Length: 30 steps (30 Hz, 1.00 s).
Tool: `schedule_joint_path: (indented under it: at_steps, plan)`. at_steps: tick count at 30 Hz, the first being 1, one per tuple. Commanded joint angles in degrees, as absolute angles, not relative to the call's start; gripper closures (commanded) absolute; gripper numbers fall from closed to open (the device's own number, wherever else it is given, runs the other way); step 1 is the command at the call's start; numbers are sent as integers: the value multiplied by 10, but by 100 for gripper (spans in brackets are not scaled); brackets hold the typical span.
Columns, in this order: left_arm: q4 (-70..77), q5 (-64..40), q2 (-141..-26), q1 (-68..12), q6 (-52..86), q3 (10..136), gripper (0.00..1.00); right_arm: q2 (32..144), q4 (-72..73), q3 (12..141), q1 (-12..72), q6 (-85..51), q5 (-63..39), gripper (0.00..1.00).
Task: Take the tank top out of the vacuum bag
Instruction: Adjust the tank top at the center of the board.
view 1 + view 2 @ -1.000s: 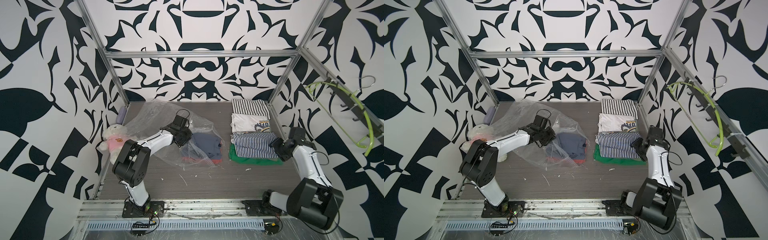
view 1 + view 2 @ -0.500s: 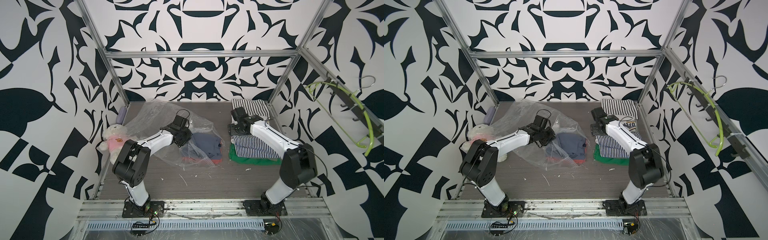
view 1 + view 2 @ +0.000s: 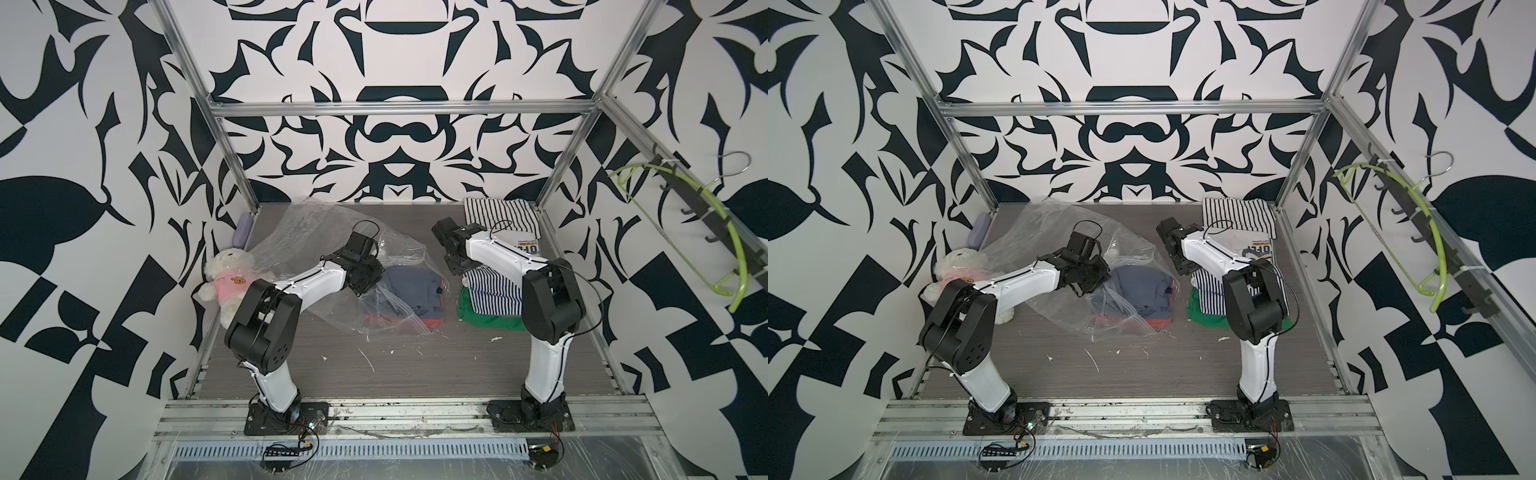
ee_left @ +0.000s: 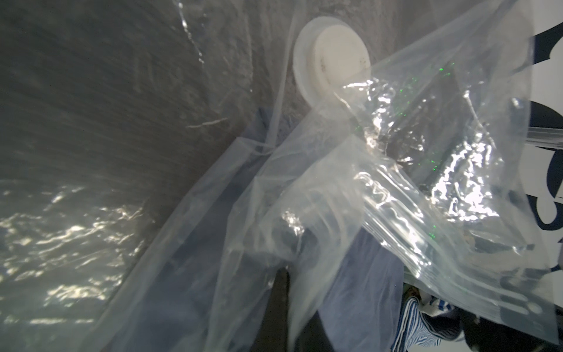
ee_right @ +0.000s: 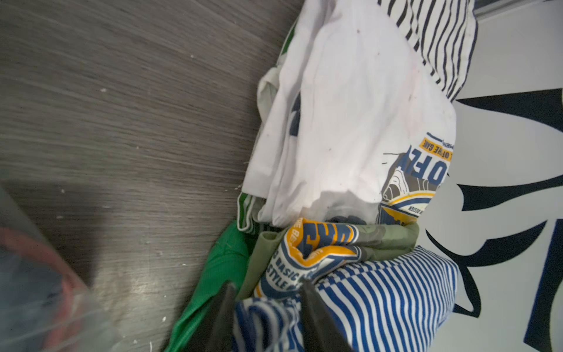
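left gripper [image 3: 370,282]: clamped shut on vacuum bag [image 3: 316,232] film, frame centre.
right gripper [image 5: 266,307]: jaws narrowed, blue-striped shirt [image 5: 380,292] between; hold cannot be told.

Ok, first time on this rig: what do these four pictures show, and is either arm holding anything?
Two robot arms reach over a grey table. Both top views look down from two overhead cameras; each other picture comes from an arm's wrist. On the table: the clear vacuum bag with a dark blue garment inside, a pile of folded shirts, a teddy bear. The left gripper is shut on the bag's film. The right gripper straddles a blue-striped shirt; grip unclear.
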<state>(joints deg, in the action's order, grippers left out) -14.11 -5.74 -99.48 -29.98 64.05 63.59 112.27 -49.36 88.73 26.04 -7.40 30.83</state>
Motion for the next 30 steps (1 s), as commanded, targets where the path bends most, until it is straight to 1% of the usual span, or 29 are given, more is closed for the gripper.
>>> schedule_joint_path:
  at_steps: [1,2,7,10,14,18,21,27,28,30]
  plan:
    - [-163,-51,-996,-301,632,625,100,1115,-512,921,259,-75,337,84]
    - [-164,-50,-997,-300,631,626,100,1113,-512,924,258,-76,342,100]
    - [-166,-48,-998,-300,630,628,100,1071,-471,919,246,-91,364,100]
    - [-165,-49,-1001,-300,631,629,100,1046,-431,909,229,-98,332,100]
    - [-166,-48,-1002,-300,631,631,100,1040,-408,912,209,-107,288,100]
    - [-166,-49,-1005,-300,631,634,100,1067,-390,919,188,-108,281,100]
    - [-166,-54,-1010,-300,631,638,100,1094,-370,928,171,-112,256,100]
    - [-166,-53,-1013,-300,631,642,100,1168,-370,982,159,-114,135,100]
    - [-166,-53,-1013,-299,631,643,100,1179,-377,991,157,-115,118,96]
    - [-166,-54,-1012,-300,631,643,100,1176,-380,994,154,-120,91,84]
